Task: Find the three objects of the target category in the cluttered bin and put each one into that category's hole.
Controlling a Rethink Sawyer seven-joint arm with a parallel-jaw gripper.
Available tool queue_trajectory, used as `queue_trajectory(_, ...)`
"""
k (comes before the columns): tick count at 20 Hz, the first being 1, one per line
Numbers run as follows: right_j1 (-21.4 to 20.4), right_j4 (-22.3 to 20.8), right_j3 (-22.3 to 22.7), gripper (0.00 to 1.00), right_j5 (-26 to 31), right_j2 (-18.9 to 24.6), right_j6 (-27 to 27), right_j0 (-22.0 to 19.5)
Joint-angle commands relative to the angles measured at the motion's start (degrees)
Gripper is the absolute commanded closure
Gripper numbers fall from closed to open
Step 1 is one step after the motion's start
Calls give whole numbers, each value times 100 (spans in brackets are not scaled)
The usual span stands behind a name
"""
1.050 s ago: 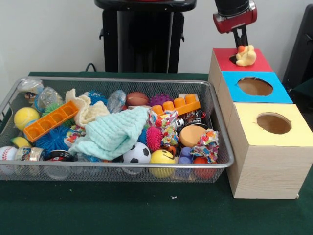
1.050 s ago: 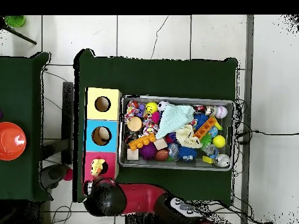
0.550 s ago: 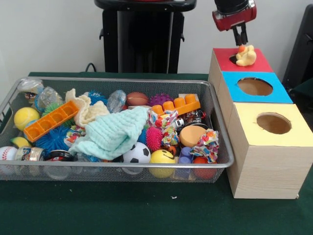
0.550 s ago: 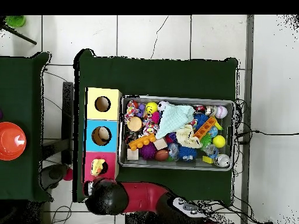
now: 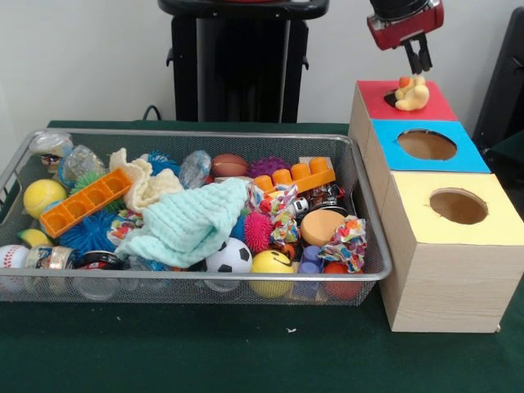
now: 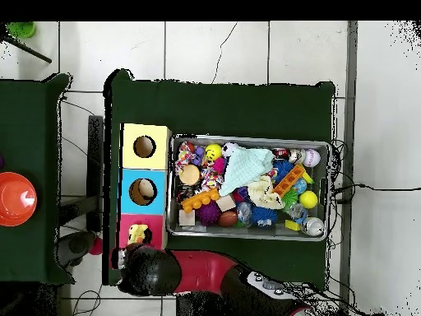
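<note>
The pincer point(image 5: 418, 62) hangs shut above the duck toy point(image 5: 411, 93) on the red box point(image 5: 434, 106); nudge it gently into the hole.

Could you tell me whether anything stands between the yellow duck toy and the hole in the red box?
Nothing visible does. The yellow duck toy sits on the red box over its hole, not dropped in. The gripper hangs just above, apart from it.

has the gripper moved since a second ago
Yes. The gripper has risen and drifted toward the picture's right in the front view, now clear above the yellow duck toy, which sits on the red box.
</note>
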Motion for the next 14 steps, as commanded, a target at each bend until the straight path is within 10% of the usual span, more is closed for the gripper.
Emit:
queue_trajectory(1,48,546,-312,100,220,641,1454,-185)
queue_trajectory(14,222,501,-361,100,-209,792,1403,-331)
